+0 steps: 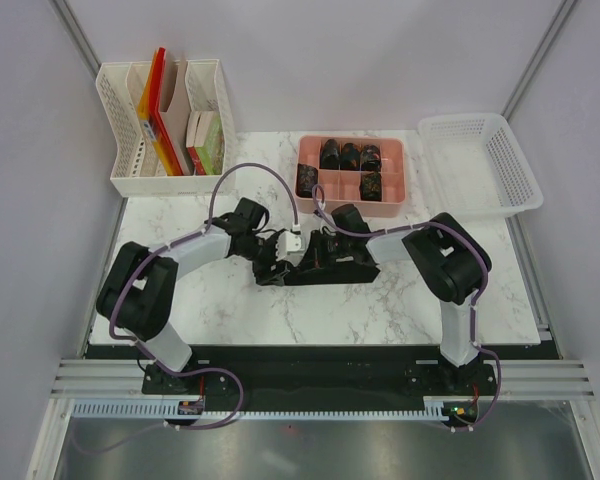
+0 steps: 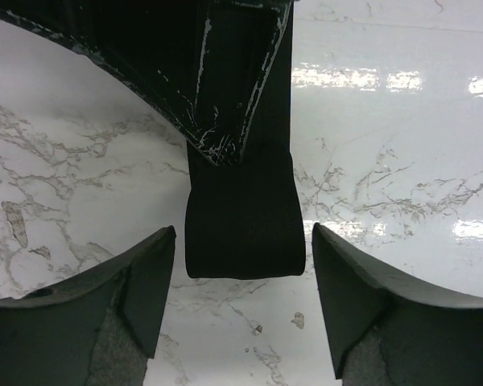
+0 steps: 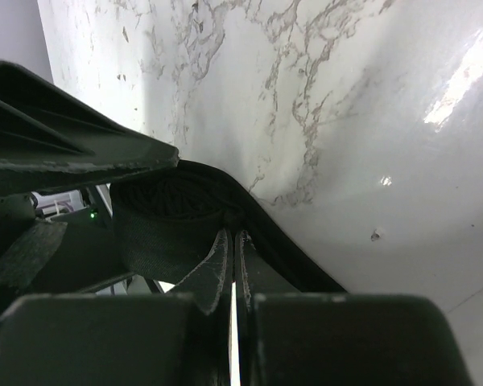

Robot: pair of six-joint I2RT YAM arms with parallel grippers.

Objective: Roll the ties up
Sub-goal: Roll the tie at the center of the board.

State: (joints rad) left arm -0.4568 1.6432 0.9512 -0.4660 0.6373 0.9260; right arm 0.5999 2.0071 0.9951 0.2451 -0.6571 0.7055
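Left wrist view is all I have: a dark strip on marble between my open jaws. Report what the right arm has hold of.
Observer: The right jaws are shut, pinching a fold of the tie.
Operator: Give me the finished count.
Observer: Five rolled ties sit in the pink tray behind both arms.
Operator: Say what flanks that tray.
Observer: A white basket stands to its right, and a white file rack to its left.
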